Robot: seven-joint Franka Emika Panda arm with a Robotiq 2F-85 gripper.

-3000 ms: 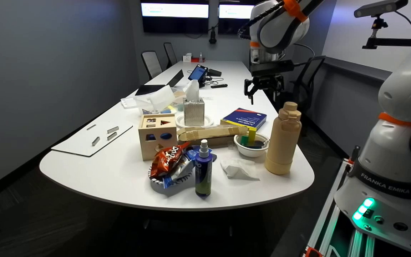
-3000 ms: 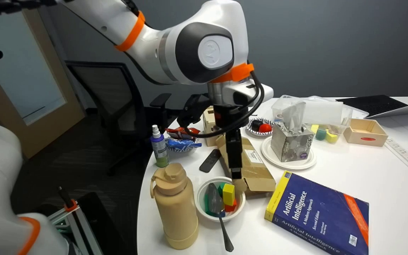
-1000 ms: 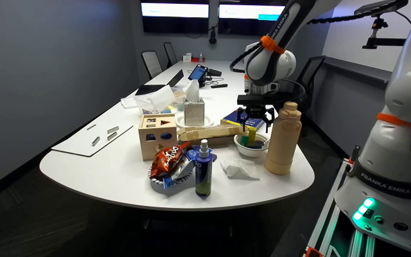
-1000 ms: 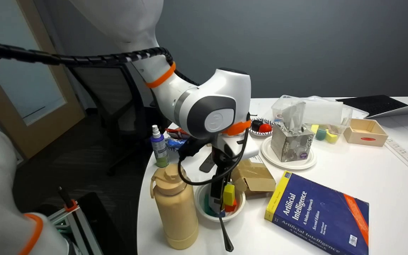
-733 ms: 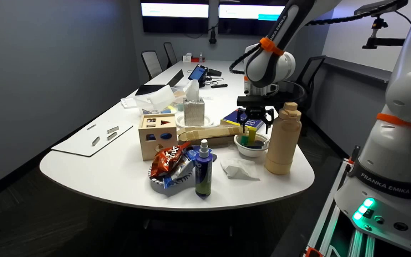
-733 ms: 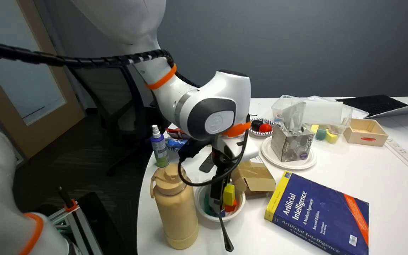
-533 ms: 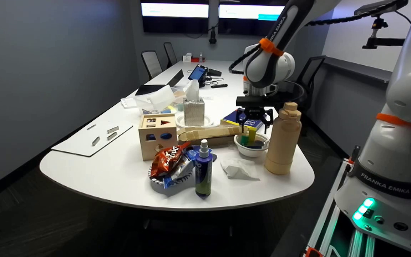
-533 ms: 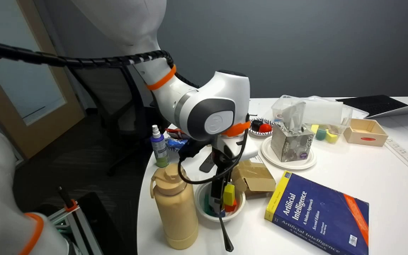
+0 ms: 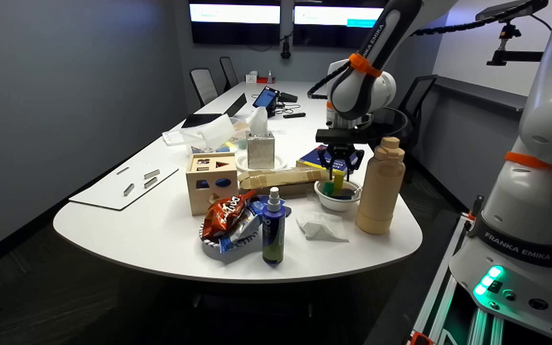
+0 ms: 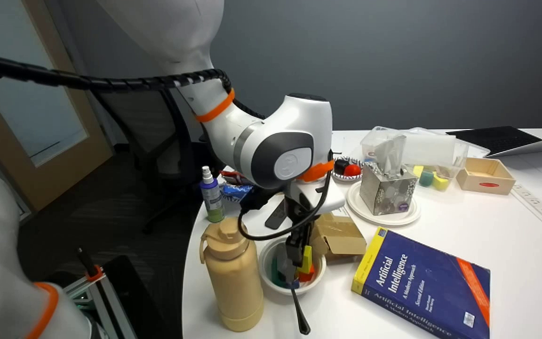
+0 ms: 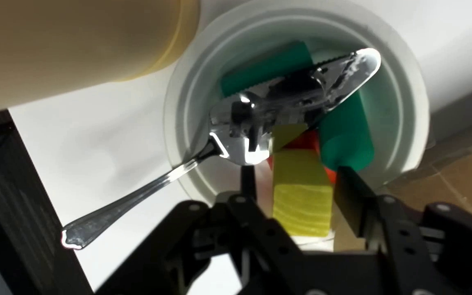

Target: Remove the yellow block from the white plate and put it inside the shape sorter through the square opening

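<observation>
The yellow block (image 11: 302, 209) stands on end among other pieces in the white plate (image 9: 334, 205), which is a small bowl. My gripper (image 11: 296, 172) is lowered over it, with one finger (image 11: 351, 200) on each side. Narrow gaps show between the block and both fingers in the wrist view, the wider one on the left, so the jaws are partly open and not touching it. The shape sorter (image 9: 212, 189), a wooden cube, stands across the table with dark holes in its top and front. Which hole is the square opening I cannot make out. The arm hides the sorter in an exterior view.
Green blocks (image 11: 346, 139), a red piece and a metal utensil (image 11: 137, 196) share the bowl. A tan bottle (image 10: 233, 282) stands close by it. Cardboard packaging (image 9: 285, 178), a snack basket (image 9: 230, 223) and a spray bottle (image 9: 273, 230) lie toward the sorter; a blue book (image 10: 426, 278) is nearby.
Over three seconds the arm has come down to the bowl. In the last half second the fingers have drawn closer together around the yellow block, which stays in place.
</observation>
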